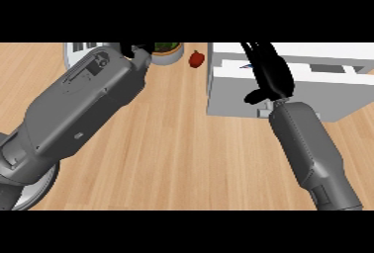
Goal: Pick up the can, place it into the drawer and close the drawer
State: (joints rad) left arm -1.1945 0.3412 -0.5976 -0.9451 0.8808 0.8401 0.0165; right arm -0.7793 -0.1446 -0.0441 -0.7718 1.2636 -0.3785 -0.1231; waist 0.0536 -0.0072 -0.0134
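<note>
My right fingers (264,59) are long and straight. They lie flat over the white drawer box (321,106) and hold nothing. The thumb of my right hand (272,81) sticks out to the side, over the left part of the box. My grey right arm (312,153) comes up from the bottom of the view and ends right at the front of the box.

My left hand (140,51) is up near the top of the view. My big grey left arm (76,106) hides most of it. I see only a small black bit, so I cannot tell if those fingers are open or closed.

I cannot see the can. It may be behind my arm or my hand, but I cannot tell.

A small red thing (196,59) sits on the wood counter (175,158), between my left hand and the box. A little pot with green leaves (168,51) is just beside my left hand. A white thing (82,49) peeks out at the top left, behind my left arm.
</note>
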